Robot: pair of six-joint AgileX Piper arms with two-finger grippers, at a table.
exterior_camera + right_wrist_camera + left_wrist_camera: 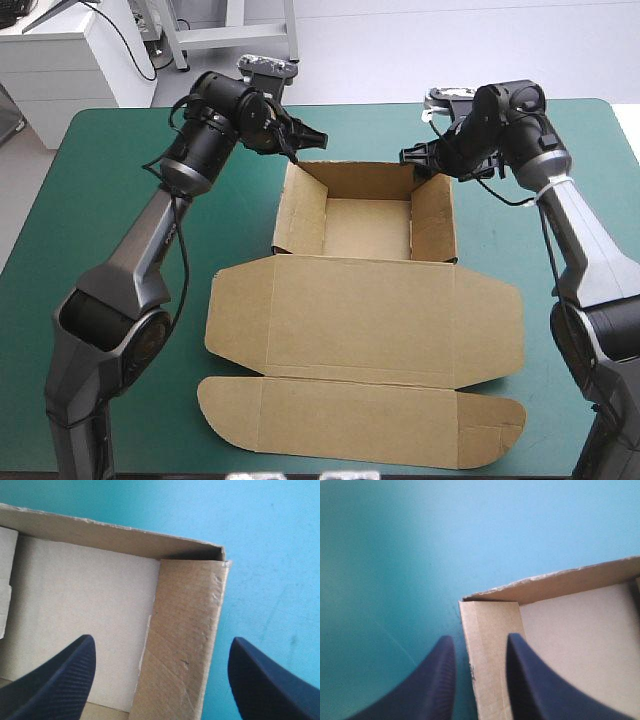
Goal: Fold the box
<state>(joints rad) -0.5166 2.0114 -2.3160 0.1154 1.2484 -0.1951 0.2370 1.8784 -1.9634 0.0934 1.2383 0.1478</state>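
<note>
The brown box stands on the teal-green cover as an open tray, its walls raised. Its lid lies flat toward the front edge, ending in a rounded flap. My left gripper hovers at the tray's far left corner. In the left wrist view my left gripper is open by a narrow gap, one finger either side of the box's left wall. My right gripper is at the far right corner. It is wide open and straddles the right wall.
Bare teal-green cover lies to the left, right and beyond the box. The flat lid and flap take up the front middle of the table.
</note>
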